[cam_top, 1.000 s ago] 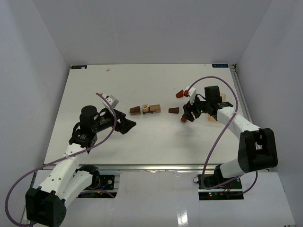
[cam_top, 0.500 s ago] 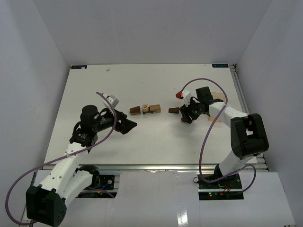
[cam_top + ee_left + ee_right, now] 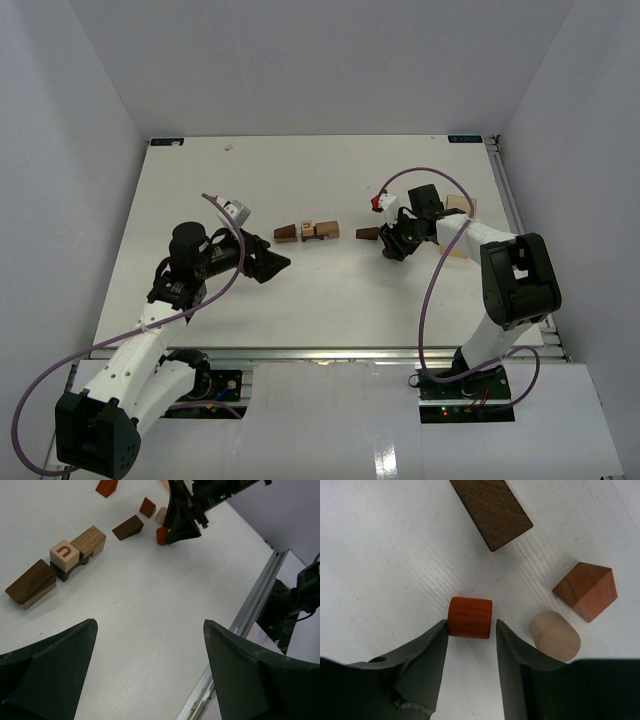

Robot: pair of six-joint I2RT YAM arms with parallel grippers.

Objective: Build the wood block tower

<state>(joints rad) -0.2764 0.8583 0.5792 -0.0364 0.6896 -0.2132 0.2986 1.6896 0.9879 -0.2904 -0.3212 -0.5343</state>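
The white tabletop (image 3: 300, 180) carries everything. The left hand (image 3: 272, 263) hangs above it with its jaws wide and nothing between them. The right hand (image 3: 470, 630) is down at the surface, jaws narrow, with 1 fingertip at each flat end of the red-orange cylinder (image 3: 470, 617). Whether they press it yet I cannot tell. The cylinder lies on its side on the tabletop.

The wood block tower (image 3: 57, 567) is only a low row a little ahead of the left hand and well apart from the right hand, on that hand's left. It has a tan cube on a dark arch, a tan block touching them and 2 stacked wedges just beside.

Past the right hand's fingertips lies a dark brown wedge (image 3: 492, 510). To that hand's right sit a reddish wedge block (image 3: 585, 591) and a pale cylinder (image 3: 555, 636), which is close to the right finger.

The likely step is picking up the red-orange cylinder. The fingertips overlap only its near edge, so a shallow pinch could squirt it forward, and a round block would roll off. The right finger could also nudge the pale cylinder as it lifts.
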